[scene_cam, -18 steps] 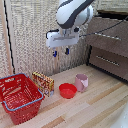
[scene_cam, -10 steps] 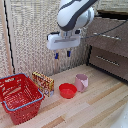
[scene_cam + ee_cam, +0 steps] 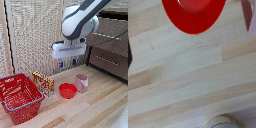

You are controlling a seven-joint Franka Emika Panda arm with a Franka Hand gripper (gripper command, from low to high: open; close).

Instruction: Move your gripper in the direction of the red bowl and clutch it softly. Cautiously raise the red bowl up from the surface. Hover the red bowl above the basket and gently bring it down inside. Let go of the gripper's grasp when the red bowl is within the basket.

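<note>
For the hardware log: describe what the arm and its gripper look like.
The arm is white and glossy, with bulky rounded segments and a dark band at one joint. The gripper is a white boxy block carrying two short dark fingers with blue tips. A dark cable runs from the arm toward the right; no markings are discernible.

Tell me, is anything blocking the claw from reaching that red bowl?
Nothing visible does. The gripper hangs in open air above the red bowl. The pink cup stands just beside the bowl, toward the exterior view's right, not over it.

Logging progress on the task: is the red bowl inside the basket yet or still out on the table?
Out. The red bowl sits upright on the wooden table, between the basket and the pink cup.
</note>
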